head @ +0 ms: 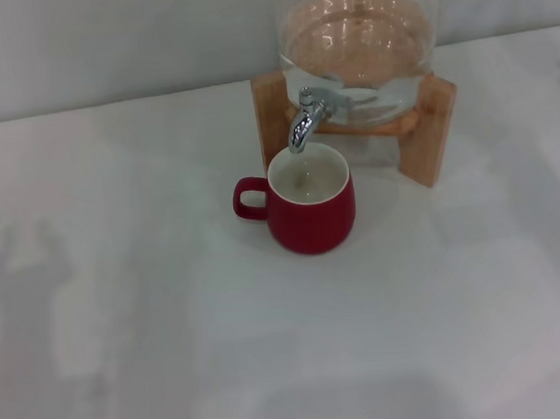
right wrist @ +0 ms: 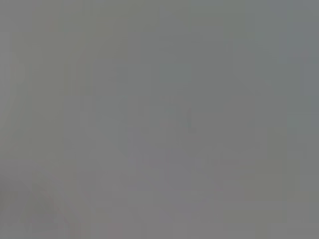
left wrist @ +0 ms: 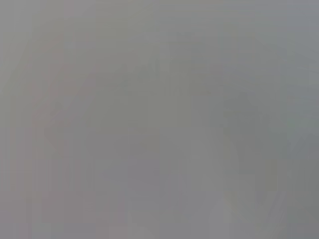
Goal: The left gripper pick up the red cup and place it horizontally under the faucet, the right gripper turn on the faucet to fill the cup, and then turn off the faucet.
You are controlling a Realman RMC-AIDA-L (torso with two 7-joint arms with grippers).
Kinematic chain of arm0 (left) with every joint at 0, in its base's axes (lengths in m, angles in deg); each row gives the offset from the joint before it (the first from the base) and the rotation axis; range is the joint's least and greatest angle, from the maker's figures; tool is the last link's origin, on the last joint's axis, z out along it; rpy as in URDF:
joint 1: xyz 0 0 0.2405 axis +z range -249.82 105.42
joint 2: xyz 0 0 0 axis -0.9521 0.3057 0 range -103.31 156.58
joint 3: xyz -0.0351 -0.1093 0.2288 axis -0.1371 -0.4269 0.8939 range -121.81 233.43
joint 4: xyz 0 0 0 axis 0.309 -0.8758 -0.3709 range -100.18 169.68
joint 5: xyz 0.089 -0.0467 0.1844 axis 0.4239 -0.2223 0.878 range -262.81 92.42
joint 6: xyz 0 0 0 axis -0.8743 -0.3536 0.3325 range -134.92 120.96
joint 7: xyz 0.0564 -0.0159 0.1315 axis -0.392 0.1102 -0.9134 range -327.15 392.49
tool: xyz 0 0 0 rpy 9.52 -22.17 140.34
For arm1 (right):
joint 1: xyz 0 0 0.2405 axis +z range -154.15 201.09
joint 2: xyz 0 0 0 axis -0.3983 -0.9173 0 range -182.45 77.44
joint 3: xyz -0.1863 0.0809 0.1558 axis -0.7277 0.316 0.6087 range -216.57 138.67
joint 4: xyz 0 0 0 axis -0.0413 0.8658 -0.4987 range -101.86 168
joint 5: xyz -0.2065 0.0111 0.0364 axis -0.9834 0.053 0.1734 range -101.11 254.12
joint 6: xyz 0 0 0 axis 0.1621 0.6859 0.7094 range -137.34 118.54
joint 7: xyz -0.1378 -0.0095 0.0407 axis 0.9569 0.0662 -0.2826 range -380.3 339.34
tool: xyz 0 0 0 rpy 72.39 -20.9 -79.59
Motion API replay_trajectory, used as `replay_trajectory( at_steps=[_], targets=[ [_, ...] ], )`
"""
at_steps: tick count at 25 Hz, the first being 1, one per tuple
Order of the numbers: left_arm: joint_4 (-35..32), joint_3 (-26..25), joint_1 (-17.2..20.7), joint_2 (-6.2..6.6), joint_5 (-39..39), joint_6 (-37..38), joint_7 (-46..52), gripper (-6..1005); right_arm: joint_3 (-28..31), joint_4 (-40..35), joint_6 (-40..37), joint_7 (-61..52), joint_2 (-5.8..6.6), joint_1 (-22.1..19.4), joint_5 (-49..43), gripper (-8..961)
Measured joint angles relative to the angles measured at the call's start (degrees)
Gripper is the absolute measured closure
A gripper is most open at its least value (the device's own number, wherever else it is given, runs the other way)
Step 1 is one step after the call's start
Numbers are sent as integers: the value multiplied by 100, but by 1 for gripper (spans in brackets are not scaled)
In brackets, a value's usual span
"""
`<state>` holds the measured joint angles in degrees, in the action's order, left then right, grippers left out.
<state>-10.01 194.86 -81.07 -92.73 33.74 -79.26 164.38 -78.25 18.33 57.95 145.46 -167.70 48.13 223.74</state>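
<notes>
Red cup (head: pixel 311 210) stood upright under the faucet (head: pixel 305 120), with neither gripper on it.

The mug sat on the white table (head: pixel 175 354), directly at 6 o'clock of the chrome spout, loop handle pointing to 9 o'clock and pale liquid showing inside. It looked like glazed ceramic: stiff, breakable, probably slick and heavier now with water, so the handle or the wide lower body seemed the safest hold. The glass jar (head: pixel 359 48) on its wooden stand (head: pixel 430 139) crowded the cup from 12 to 2 o'clock; open tabletop lay from 3 round to 9. A dark sliver at the far 9 o'clock edge may have been the left gripper; its fingers could not be judged. The right gripper was out of sight, and both wrist views showed only blank grey.
</notes>
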Motion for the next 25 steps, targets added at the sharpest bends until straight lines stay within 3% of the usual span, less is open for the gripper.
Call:
replay_trajectory(
  at_steps=[8, 13, 17, 22, 25],
  targets=[
    [706, -845, -33, 29, -61, -756, 1663, 534, -60, 301, 975, -226, -11, -232, 117, 314],
    [1178, -1677, -189, 33, -78, -716, 2437, 436, -229, 593, 1731, -600, -12, -335, 89, 314],
    [1504, -2158, -388, 27, -86, -591, 2980, 357, -908, 578, 2041, -788, 3, -432, -80, 314],
    [1756, -2355, -628, 32, -84, -558, 3063, 140, -1618, 559, 2279, -841, 11, -485, -337, 314],
    [1891, -2455, -775, 42, -75, -557, 3053, 139, -1945, 563, 2463, -933, 12, -527, -480, 314]
  ],
)
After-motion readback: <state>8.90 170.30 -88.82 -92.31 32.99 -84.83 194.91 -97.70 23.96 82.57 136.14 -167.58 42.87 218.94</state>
